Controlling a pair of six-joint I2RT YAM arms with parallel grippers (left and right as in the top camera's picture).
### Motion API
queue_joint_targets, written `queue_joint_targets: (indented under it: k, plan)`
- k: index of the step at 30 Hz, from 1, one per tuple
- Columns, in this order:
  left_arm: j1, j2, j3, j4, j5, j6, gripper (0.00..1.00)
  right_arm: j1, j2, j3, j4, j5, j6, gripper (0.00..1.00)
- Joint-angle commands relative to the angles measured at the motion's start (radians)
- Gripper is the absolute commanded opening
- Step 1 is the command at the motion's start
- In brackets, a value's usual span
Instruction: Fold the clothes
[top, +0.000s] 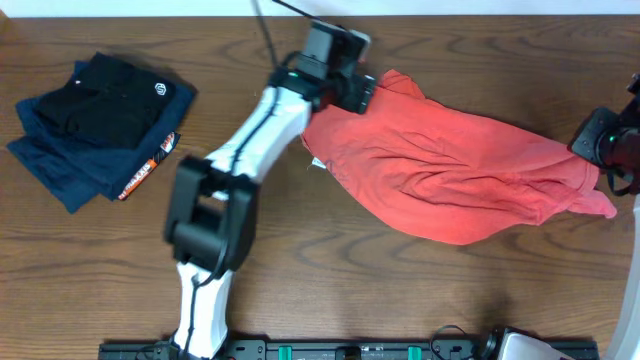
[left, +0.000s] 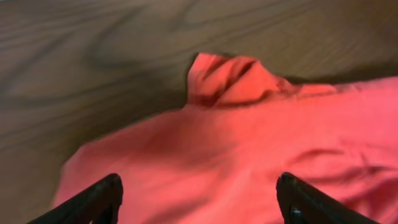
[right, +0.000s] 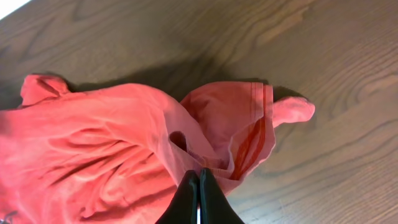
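The coral-red T-shirt (top: 455, 175) lies crumpled on the wooden table, stretched from the upper middle to the right. My left gripper (top: 350, 92) hovers over the shirt's upper left end, jaws wide open and empty; in the left wrist view (left: 199, 199) both fingers frame red cloth (left: 249, 143) with a bunched fold beyond. My right gripper (top: 598, 140) is at the shirt's right end. In the right wrist view its fingers (right: 199, 177) are pressed together on the raised edge of the shirt (right: 112, 143). The chest print is hidden.
A folded pile of navy and black garments (top: 95, 125) with a round white logo lies at the far left. Bare wooden table (top: 400, 290) lies in front of the shirt. A black rail runs along the front edge (top: 350, 350).
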Motion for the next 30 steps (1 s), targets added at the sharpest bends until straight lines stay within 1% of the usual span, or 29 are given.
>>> queue_joint_targets:
  k: [1, 4, 7, 12, 13, 14, 15, 16, 17, 18, 19, 24, 27, 30]
  plan:
    - [-0.028, 0.062, 0.046, 0.069, -0.073, 0.08, 0.82, 0.006, -0.005, 0.012, -0.01, -0.004, -0.014, 0.01]
    - [-0.059, 0.121, 0.046, 0.138, -0.124, 0.174, 0.85, 0.006, -0.005, 0.012, -0.016, -0.004, -0.021, 0.01]
    - [-0.086, 0.17, 0.046, 0.19, -0.16, 0.24, 0.86, 0.006, -0.005, 0.012, -0.016, -0.004, -0.021, 0.01]
    - [-0.105, 0.227, 0.046, 0.245, -0.168, 0.245, 0.86, 0.006, -0.005, 0.012, -0.015, -0.004, -0.02, 0.01]
    - [-0.105, 0.235, 0.046, 0.245, -0.168, 0.244, 0.83, 0.006, -0.005, 0.012, -0.015, -0.004, -0.02, 0.01]
    - [-0.106, 0.243, 0.046, 0.242, -0.168, 0.244, 0.76, 0.006, -0.005, 0.012, -0.015, -0.004, -0.02, 0.01]
    - [-0.106, 0.248, 0.046, 0.235, -0.168, 0.244, 0.64, 0.006, -0.005, 0.012, -0.015, -0.004, -0.02, 0.01]
    - [-0.106, 0.249, 0.046, 0.227, -0.168, 0.244, 0.5, 0.006, -0.005, 0.012, -0.015, -0.004, -0.02, 0.01]
    - [-0.105, 0.248, 0.046, 0.22, -0.168, 0.244, 0.24, 0.006, -0.005, 0.012, -0.014, -0.004, -0.02, 0.01]
    - [-0.105, 0.246, 0.046, 0.217, -0.169, 0.244, 0.1, 0.006, -0.005, 0.012, -0.014, -0.004, -0.02, 0.01]
    - [-0.103, 0.236, 0.046, 0.214, -0.181, 0.243, 0.06, 0.006, -0.005, 0.012, -0.012, -0.004, -0.02, 0.01]
    - [-0.097, 0.124, 0.046, 0.167, -0.263, 0.236, 0.06, 0.006, -0.004, 0.012, 0.001, 0.012, -0.019, 0.01]
    - [-0.088, 0.013, 0.046, 0.092, -0.262, 0.236, 0.06, 0.006, 0.0, 0.012, 0.013, 0.012, -0.02, 0.01]
    - [-0.08, -0.109, 0.046, -0.017, -0.262, 0.236, 0.06, 0.006, 0.003, 0.012, 0.018, 0.027, -0.02, 0.01]
